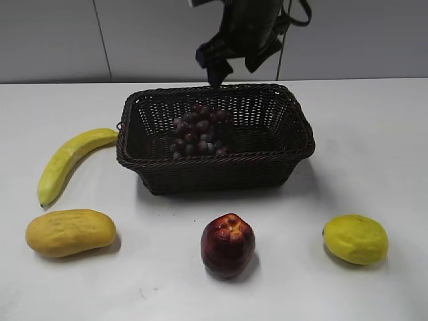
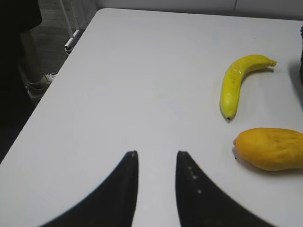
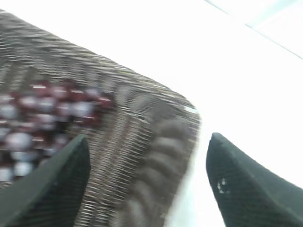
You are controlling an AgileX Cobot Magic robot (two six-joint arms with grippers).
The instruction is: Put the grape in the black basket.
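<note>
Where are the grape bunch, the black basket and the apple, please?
grape (image 1: 199, 131): exterior view, middle of the bunch.
black basket (image 1: 214, 175): exterior view, front woven wall.
apple (image 1: 228, 245): exterior view, middle of its dark red skin.

The right arm's black gripper (image 1: 224, 67) hangs in the upper middle of the exterior view, its dark wrist and cabling reaching down from the top edge and its fingertips pointing downward. In the right wrist view, which is blurred, its two black curved fingers (image 3: 52, 184) stand wide apart with nothing between them. The left arm's black gripper (image 2: 155, 158) shows only in the left wrist view: its two curved black fingers (image 2: 120, 189) are parted by a narrow gap, holding nothing, tips pointing forward.
</note>
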